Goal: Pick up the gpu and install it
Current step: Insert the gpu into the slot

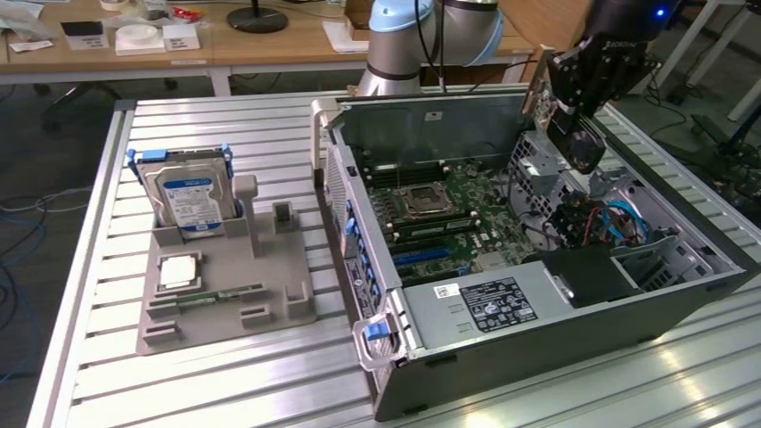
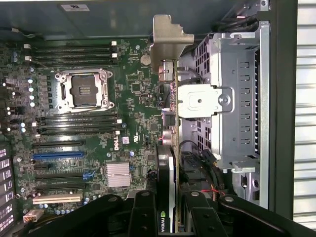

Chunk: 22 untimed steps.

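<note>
now you're in the carry step: the gripper (image 1: 583, 111) has its fingers (image 2: 143, 213) clamped partway shut on the gpu (image 2: 171, 163), which hangs above the open computer case (image 1: 523, 343), over the case's drive cage (image 2: 232, 98) and beside its motherboard (image 2: 98, 54). as i judge it, seating the card calls for lining its edge up with a slot (image 2: 57, 154) inside the case.

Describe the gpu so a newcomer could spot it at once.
Find the open computer case. Above it, the gripper holds the gpu in its jaws. It's the thin black card with a silvery end bracket, unlike the blue-labelled hard drive.
</note>
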Each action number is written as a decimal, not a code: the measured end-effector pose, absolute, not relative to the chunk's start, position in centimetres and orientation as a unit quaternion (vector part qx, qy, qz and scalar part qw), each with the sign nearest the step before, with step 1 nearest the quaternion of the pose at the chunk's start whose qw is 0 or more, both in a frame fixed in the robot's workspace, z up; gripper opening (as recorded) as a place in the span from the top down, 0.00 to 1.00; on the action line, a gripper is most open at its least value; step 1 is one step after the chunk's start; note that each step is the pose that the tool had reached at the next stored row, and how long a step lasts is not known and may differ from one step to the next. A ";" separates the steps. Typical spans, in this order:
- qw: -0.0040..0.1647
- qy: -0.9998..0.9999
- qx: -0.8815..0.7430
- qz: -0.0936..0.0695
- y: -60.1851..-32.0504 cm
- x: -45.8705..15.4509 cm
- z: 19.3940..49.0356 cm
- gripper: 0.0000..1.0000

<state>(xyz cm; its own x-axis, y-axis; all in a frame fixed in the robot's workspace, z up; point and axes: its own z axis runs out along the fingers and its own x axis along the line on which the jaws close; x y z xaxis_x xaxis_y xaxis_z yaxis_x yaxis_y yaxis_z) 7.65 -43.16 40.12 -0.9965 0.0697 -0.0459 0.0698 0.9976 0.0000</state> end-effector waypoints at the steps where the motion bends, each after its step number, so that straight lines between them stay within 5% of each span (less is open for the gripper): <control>1: 0.023 0.999 0.035 -0.001 -43.2 7.7 40.1 0.73; 22: 0.023 0.998 -0.061 0.000 -43.2 7.6 40.1 0.73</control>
